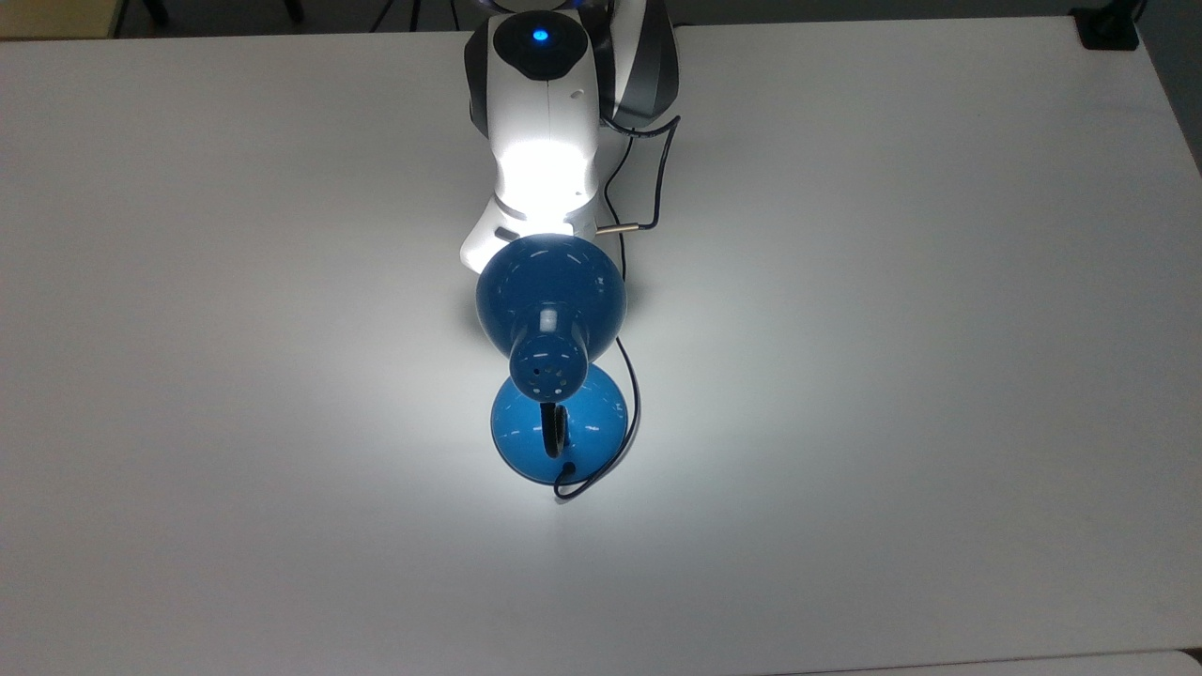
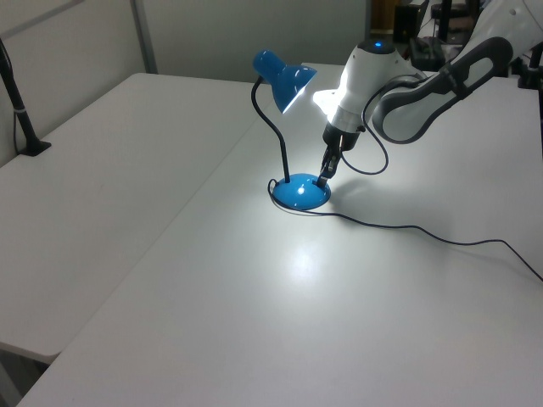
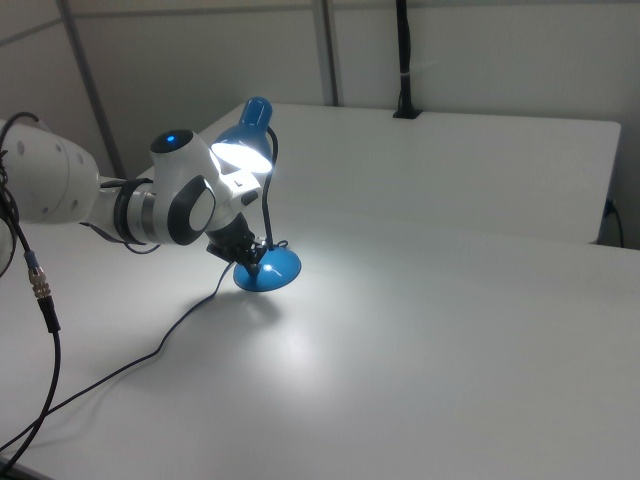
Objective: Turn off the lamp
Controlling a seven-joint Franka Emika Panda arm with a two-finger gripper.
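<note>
So the lamp [image 2: 288, 127] sits roughly mid-bench, and it's lit: there's a bright pool of light on the white bench [image 2: 254, 322] just in front of the round blue base [image 2: 300, 194]. In the top view the bell shade [image 1: 550, 291] hangs over the far part of the base, with the vented cap [image 1: 550, 366] pointing toward the camera. The black neck [image 2: 273, 127] curves up from the base and bends over to the shade. No containers anywhere, just the lamp and its cord.

The thin black cord [image 2: 407, 229] leaves the base and snakes off toward the left view's right edge. Plenty of open bench all round; in the top view both sides of the lamp are bare right out to the edges. In the left view a seam runs between two bench tops, and a black clamp post [image 2: 21, 119] stands at the far left edge, well apart from everything.

The arm [image 2: 424, 85] reaches in from the left view's upper right, wrist angled steeply down, its white shell glaring in the lamp's light. The pincer [image 2: 325, 174] is tip-down at the base's edge nearest the arm, looking like it touches it. Its fingers look pressed together, nothing between them. In the right view the pincer [image 3: 252, 262] sits low beside the base, under the shade.
</note>
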